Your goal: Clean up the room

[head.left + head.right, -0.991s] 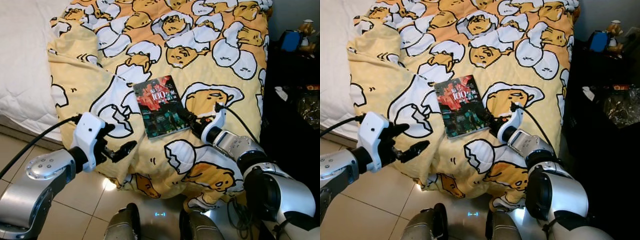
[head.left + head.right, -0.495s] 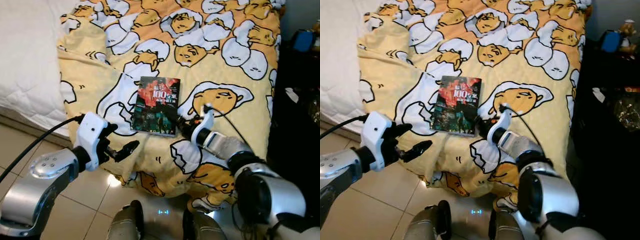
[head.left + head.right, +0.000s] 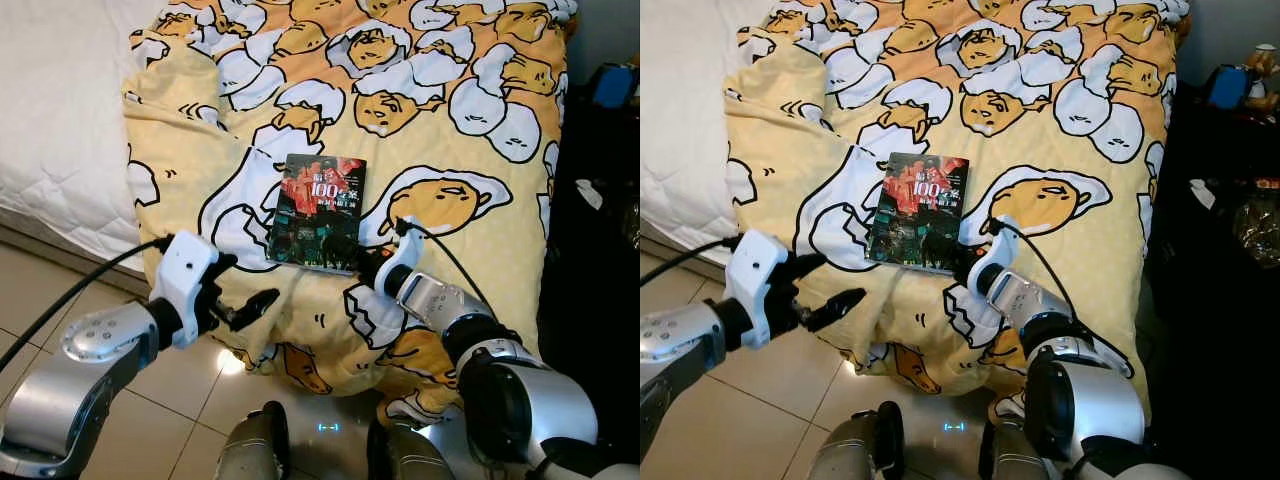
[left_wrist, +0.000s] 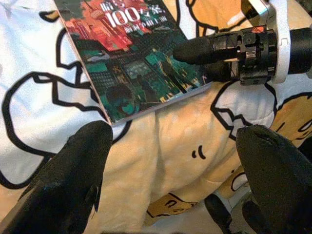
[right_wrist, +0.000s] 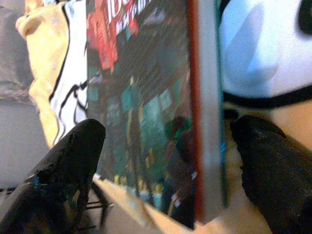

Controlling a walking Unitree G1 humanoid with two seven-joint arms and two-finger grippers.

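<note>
- a book [image 3: 320,211] lies flat on the yellow egg-print blanket [image 3: 440,120].
- the right gripper [image 3: 364,262] touches the book's near corner.
- the left gripper [image 3: 252,300], fingers spread, hovers at the blanket's near edge.

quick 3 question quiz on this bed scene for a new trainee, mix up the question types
1. True or false: the book lies flat on the yellow cartoon blanket.
2. Which gripper is at the book's near corner? A) left gripper B) right gripper
3. Fill in: the right gripper's fingers are ____, one over the cover and one beside the book's edge.

Key: 1 true; 2 B; 3 open
</note>
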